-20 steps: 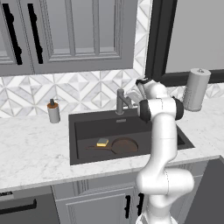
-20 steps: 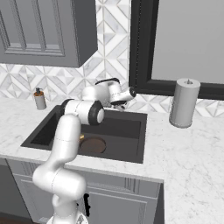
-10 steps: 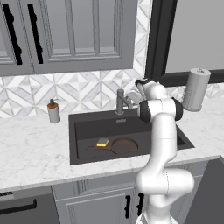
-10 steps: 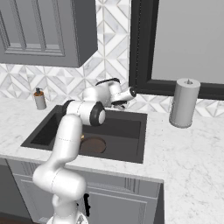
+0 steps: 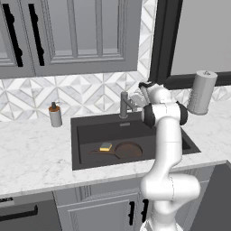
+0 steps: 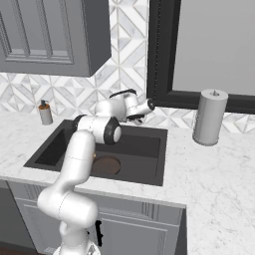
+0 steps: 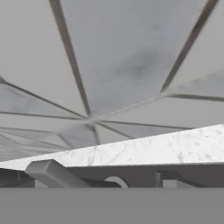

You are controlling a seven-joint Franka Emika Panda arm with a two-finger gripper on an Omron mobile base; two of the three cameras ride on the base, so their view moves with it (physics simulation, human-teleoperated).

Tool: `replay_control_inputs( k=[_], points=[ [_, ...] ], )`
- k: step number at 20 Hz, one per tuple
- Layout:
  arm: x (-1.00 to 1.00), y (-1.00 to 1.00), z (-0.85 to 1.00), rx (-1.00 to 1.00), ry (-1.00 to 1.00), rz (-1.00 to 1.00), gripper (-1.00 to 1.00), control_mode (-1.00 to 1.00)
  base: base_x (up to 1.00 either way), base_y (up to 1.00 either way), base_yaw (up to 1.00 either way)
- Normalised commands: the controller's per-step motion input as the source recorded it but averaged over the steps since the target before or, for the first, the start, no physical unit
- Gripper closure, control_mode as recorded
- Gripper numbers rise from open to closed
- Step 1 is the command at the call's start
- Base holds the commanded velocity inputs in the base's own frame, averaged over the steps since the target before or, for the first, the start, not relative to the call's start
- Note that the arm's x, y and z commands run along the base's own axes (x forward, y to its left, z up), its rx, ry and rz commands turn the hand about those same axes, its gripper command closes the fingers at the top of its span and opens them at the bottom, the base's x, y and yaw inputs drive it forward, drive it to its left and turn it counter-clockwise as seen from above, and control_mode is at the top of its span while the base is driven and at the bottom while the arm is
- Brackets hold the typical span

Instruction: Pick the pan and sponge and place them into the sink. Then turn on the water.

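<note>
Marble counter (image 5: 36, 155) runs wall to wall, with grey cabinets (image 5: 67, 36) above and patterned tile (image 5: 90, 94) behind. Sink (image 5: 85, 128) sits in the counter, a dark basin. White arm (image 5: 164, 135) rises at 5 o'clock of the left base view and reaches over the basin's back edge toward the tile. Paper towel roll (image 5: 200, 92) stands on the counter at 2 o'clock of the sink, well apart from it. Pan (image 5: 128, 150) lies flat on the sink floor, handle pointing to 9 o'clock. Faucet (image 5: 125, 104) stands at the sink's back rim, 12 o'clock. Gripper (image 6: 148, 106) is up beside the faucet, near the wall; jaws: cannot tell whether spread or pressed together. Soap bottle (image 5: 55, 115) stands at 10 o'clock of the sink. Sponge (image 5: 106, 146) rests in the sink, just beside the pan's handle.
</note>
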Motion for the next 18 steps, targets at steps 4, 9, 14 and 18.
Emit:
replay_control_inputs(
  k=[4, 9, 14, 18],
  points=[
    [0.0, -0.01, 0.0, 0.0, 0.0, 0.0, 1.0, -1.0, 0.0, 0.0, 0.0],
    [0.03, 0.0, -0.08, 0.03, 0.0, -0.02, 1.0, -1.0, 0.0, 0.0, 0.0],
    [0.01, 0.0, -0.11, 0.13, 0.0, -0.08, 1.0, -1.0, 0.0, 0.0, 0.0],
    [0.12, 0.0, -0.05, 0.16, 0.07, -0.17, 1.0, -1.0, 0.0, 0.0, 0.0]
  ],
)
